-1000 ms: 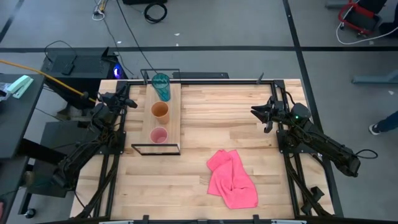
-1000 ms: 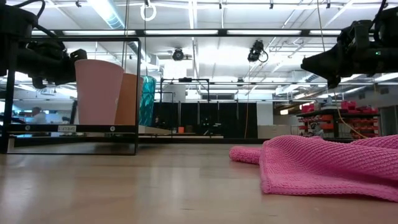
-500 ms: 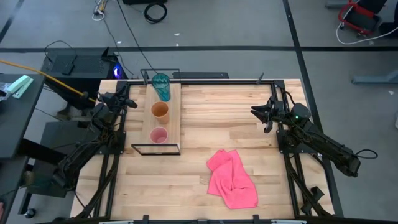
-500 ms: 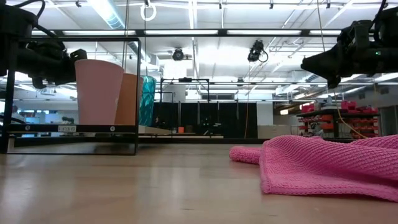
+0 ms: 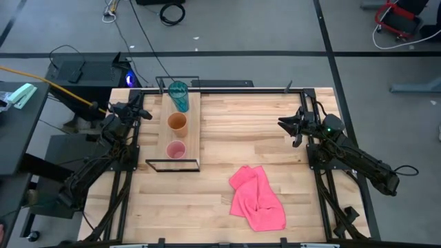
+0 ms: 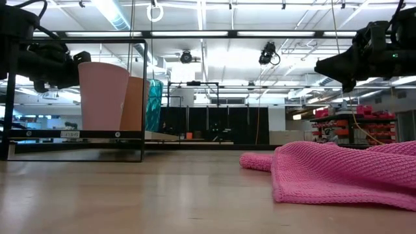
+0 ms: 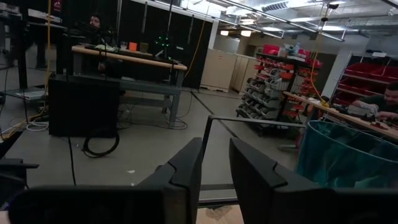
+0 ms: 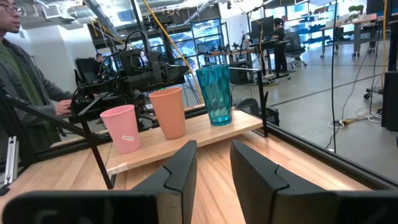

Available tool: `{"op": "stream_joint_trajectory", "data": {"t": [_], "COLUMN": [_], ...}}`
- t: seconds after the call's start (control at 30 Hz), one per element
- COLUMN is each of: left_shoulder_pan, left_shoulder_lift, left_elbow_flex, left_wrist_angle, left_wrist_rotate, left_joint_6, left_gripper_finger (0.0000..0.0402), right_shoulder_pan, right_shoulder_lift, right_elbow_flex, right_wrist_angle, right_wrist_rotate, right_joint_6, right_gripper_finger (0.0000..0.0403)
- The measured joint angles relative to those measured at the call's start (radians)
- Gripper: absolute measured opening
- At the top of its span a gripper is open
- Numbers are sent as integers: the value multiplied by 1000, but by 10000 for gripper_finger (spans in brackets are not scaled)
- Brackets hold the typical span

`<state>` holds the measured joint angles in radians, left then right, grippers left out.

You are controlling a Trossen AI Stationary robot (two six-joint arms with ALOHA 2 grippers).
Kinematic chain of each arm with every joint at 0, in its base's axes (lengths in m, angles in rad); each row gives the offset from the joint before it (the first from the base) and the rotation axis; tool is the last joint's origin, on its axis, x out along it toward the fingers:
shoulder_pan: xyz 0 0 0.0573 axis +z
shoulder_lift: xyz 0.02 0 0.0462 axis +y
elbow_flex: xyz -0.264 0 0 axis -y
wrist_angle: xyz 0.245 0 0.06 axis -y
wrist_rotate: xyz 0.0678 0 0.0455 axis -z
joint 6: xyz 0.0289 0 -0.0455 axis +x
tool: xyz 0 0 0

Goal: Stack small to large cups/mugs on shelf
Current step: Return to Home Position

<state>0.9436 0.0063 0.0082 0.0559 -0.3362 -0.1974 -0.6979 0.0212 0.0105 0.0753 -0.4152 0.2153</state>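
Looks finished as to the placing, taken from the biggest thing downward; on the slatted tabletop (image 5: 241, 138), only a pink cloth (image 5: 258, 200) toward the near right, well apart from the shelf and no part of the job; at the table's left edge, the left gripper (image 5: 142, 112) raised just beside the shelf's far half, fingers narrowly parted and pinching nothing; at the right edge, the right gripper (image 5: 284, 124) well apart from the shelf, fingers likewise a little spread around nothing; on the shelf (image 5: 193, 138), toward the table's left side, a row of three, upright and apart from one another; at the far end the teal tumbler (image 5: 178, 95), tallest; in the middle the orange cup (image 5: 178, 124); at the near end the pink cup (image 5: 176, 149), smallest; so ordered small to large along the plank, side by side and not nested; left to do, seemingly, only settling both arms at rest, if not there already.
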Motion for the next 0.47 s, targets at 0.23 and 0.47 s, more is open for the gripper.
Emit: {"op": "stream_joint_trajectory", "data": {"t": [0.23,0.47], "left_shoulder_pan": [0,0], "left_shoulder_lift": [0,0], "left_elbow_flex": [0,0], "left_wrist_angle": [0,0], "left_wrist_rotate": [0,0], "left_joint_6": [0,1], "left_gripper_finger": [83,89], "right_shoulder_pan": [0,0], "right_shoulder_lift": [0,0], "right_elbow_flex": [0,0], "right_wrist_angle": [0,0], "right_wrist_rotate": [0,0], "right_joint_6": [0,0], "right_gripper_finger": [105,105]}}
